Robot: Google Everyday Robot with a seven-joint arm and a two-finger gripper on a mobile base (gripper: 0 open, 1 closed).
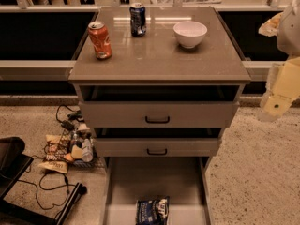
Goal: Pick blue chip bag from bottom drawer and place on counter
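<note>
The blue chip bag [152,211] lies flat in the bottom drawer [123,182], which is pulled out toward me at the foot of the cabinet. The bag is near the drawer's front, about at the centre. The counter [159,55] is the glossy grey-brown top of the cabinet. My gripper [276,102] is at the right edge of the view, beside the counter's right front corner and about level with the top drawer. It is far above and to the right of the bag.
An orange soda can [100,40], a dark blue soda can [138,19] and a white bowl [190,33] stand on the counter. The two upper drawers [157,115] are slightly pulled out. Snack wrappers, a bottle and cables [65,149] lie on the floor at left.
</note>
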